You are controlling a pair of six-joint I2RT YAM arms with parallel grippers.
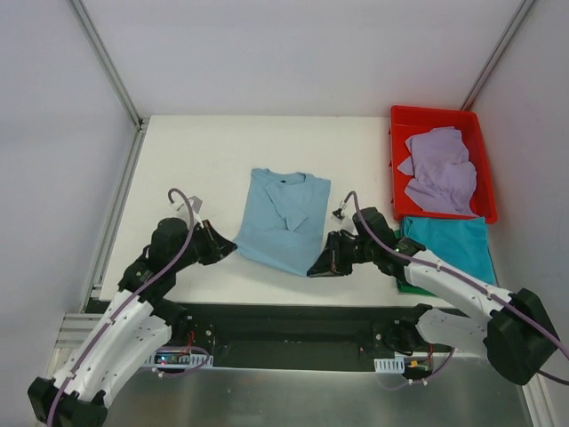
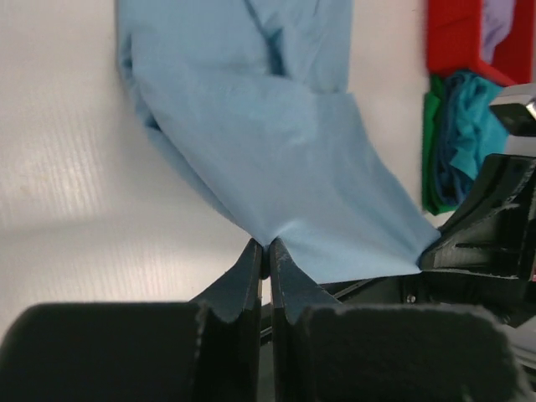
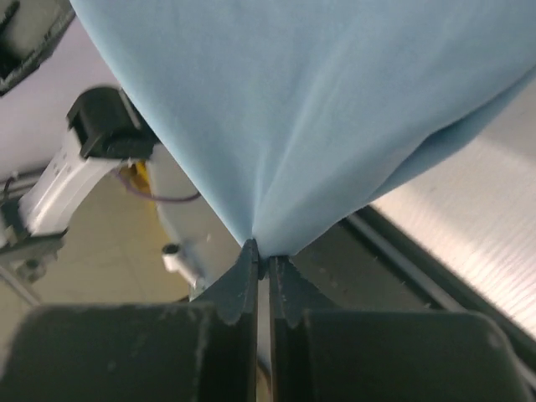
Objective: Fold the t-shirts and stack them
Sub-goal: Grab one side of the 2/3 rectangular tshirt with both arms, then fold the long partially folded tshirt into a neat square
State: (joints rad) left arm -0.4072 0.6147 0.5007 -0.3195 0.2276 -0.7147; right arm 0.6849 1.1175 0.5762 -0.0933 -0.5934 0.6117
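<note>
Two pinches: left gripper (image 2: 268, 249) and right gripper (image 3: 261, 254) each clamp tight on a near hem corner of the light blue t-shirt (image 1: 280, 227), spread mid table (image 1: 196, 160); the cloth drapes limp and light, so corner holds likely suit folding.

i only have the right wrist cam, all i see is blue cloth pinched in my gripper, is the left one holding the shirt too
observer: yes, the left gripper is shut on the near left corner of the light blue t-shirt.
operator: where's the stack
observer: to the right of that shirt, with a teal t-shirt on top.
operator: anything left in the bin
observer: the red bin behind the stack holds a crumpled lavender t-shirt.
</note>
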